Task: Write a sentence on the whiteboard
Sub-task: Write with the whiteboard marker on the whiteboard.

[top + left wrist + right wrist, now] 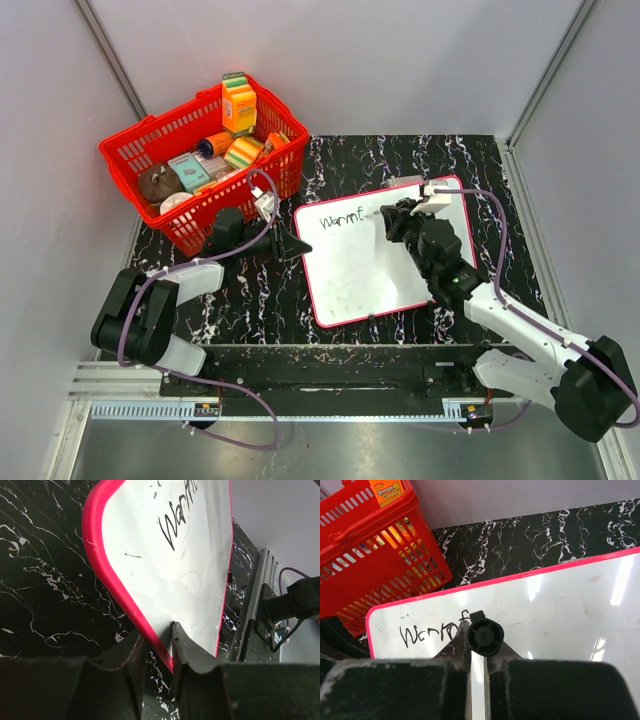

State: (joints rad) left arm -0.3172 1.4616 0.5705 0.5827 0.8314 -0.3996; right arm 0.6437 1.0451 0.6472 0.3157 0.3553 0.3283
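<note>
Top external view: whiteboard (360, 275), flat, white, rectangular, with a thin red-pink frame and rounded corners, stands propped up at a slant above the black white-veined marble-pattern tabletop (480, 170), turned slightly askew, about midway between the two arms. Red plastic lattice basket (130, 160) sits at the table's far left, near the board's upper left corner but apart from it, filled with small packages, an orange carton standing tallest. Left gripper (290, 245) reaches to the board's left edge. Left wrist view: its two dark fingers (187, 650) stand nearly closed, one on each side of the red-pink frame, pinching the rim between them. Right gripper (395, 215) hovers over the board's upper half. Right wrist view: its fingers are drawn in tight on a black round-bodied marker (484, 636), seen end-on, angled down toward the white surface. Black handwritten writing (340, 220) runs along the board's top edge, reads roughly "Warmf", last letter uncertain. Marker sits at the right end of that word; tip itself is hidden behind the barrel, so contact with the surface cannot be confirmed. Faint grey smudges mark the lower part of the board.
</note>
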